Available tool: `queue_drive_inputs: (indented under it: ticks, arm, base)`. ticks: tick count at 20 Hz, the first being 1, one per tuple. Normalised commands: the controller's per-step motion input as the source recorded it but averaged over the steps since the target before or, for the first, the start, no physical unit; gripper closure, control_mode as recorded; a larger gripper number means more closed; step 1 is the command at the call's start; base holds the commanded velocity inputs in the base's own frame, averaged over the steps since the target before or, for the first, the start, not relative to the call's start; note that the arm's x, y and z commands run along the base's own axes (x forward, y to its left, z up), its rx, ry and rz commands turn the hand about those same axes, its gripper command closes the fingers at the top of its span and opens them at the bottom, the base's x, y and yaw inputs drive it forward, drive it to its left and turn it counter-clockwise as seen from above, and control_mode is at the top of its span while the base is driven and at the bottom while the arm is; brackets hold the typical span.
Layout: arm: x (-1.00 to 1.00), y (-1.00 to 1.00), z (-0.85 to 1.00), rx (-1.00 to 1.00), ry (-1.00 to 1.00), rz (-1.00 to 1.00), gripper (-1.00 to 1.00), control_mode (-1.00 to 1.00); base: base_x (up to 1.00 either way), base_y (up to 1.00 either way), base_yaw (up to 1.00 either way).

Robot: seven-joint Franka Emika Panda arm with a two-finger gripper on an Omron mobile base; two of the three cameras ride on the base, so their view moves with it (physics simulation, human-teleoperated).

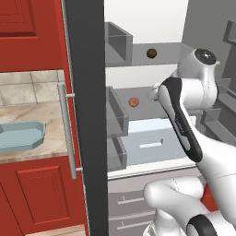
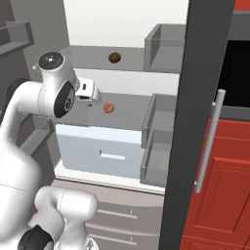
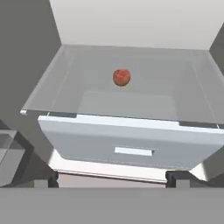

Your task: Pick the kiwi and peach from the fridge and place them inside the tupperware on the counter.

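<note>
The fridge door [image 1: 85, 115] stands open. The dark brown kiwi [image 1: 150, 53] [image 2: 114, 57] rests on an upper shelf. One shelf lower lies the orange-red peach [image 1: 134, 102] [image 2: 109, 108] [image 3: 121, 77], on a glass shelf above the pale drawer [image 3: 131, 144]. My gripper [image 2: 93, 94] [image 3: 111, 180] hangs in front of that shelf, a short way from the peach. It is open, its fingertips [image 3: 46, 181] spread wide with nothing between them. The light blue-grey tupperware [image 1: 20, 135] sits on the beige counter [image 1: 37, 113], left of the door.
Grey door bins [image 1: 117, 115] [image 2: 158, 141] line the inside of the open door, beside the shelves. The door's silver bar handle [image 1: 68, 133] [image 2: 210, 141] faces outward. Red cabinets [image 1: 41, 193] lie under the counter. My own arm [image 1: 184, 124] fills the right part of the fridge opening.
</note>
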Motion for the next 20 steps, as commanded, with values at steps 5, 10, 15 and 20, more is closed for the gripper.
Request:
queue_drive_inputs:
  ticks: [5,10,15,20]
  arm:
    - [-0.09,-0.04,0.38,0.0,-0.25,-0.01,-1.0,-1.0]
    - [0.0,-0.18,0.52,0.0,-0.14,-0.07,-1.0,-1.0]
    - [0.0,-0.21,0.54,0.02,-0.06,-0.05,-1.0,-1.0]
    - [0.07,-0.08,0.56,0.03,-0.01,-0.07,-1.0,-1.0]
  base:
    - [0.0,0.0,0.0]
    - [0.0,0.0,0.0]
    - [0.0,0.0,0.0]
    - [0.0,0.0,0.0]
